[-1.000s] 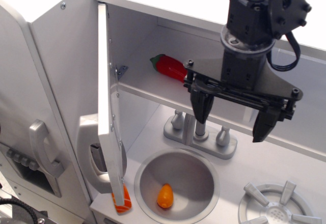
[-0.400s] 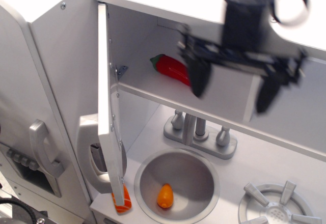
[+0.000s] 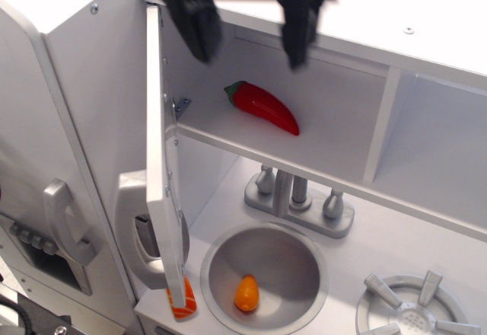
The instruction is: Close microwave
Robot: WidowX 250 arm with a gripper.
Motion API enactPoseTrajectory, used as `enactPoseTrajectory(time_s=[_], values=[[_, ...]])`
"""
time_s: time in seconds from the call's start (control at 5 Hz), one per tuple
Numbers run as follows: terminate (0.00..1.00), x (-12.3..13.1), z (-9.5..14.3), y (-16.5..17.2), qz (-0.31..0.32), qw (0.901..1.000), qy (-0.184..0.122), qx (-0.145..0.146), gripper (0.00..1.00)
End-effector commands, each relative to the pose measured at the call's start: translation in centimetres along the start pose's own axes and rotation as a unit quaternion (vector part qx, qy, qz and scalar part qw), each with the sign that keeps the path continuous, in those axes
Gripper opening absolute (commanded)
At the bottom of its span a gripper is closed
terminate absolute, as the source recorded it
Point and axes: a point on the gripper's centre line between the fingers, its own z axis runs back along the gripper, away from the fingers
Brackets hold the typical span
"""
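The microwave (image 3: 319, 133) is a white box compartment at upper centre. Its white door (image 3: 163, 160) stands swung wide open, edge-on to me, hinged at the left. A red chilli pepper (image 3: 262, 106) lies inside on the compartment floor. My gripper (image 3: 247, 34) is at the top of the view, blurred, with its two black fingers (image 3: 194, 27) spread apart and empty. It hangs in front of the compartment's top edge, just right of the door's upper end.
A round metal sink (image 3: 262, 278) holds an orange piece (image 3: 246, 292) below the microwave. A grey tap (image 3: 298, 198) stands behind it and a burner (image 3: 415, 312) sits at lower right. A larger door with a curved grey handle (image 3: 65, 224) is at the left.
My gripper has risen and swung left, from over the tap and sink to the top left by the door's upper end. The door has not moved.
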Motion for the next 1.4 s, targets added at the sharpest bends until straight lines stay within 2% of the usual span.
enactPoseTrajectory(time_s=[0.0, 0.2, 0.4, 0.8, 1.0, 1.2], values=[[0.0, 0.1, -0.8, 3.9, 0.014, 0.9983, -0.045, 0.035, 1.0], [0.0, -0.3, -1.5, 5.4, 0.019, 0.9983, -0.038, 0.041, 1.0], [0.0, -0.9, -1.9, 6.6, 0.014, 0.9975, -0.045, 0.052, 1.0], [0.0, -1.2, -2.8, 7.6, 0.048, 0.9943, -0.038, 0.087, 1.0], [0.0, -1.3, -4.2, 7.1, 0.054, 0.9937, -0.019, 0.096, 1.0], [0.0, -1.2, -5.3, 6.2, 0.067, 0.9931, -0.015, 0.096, 1.0]])
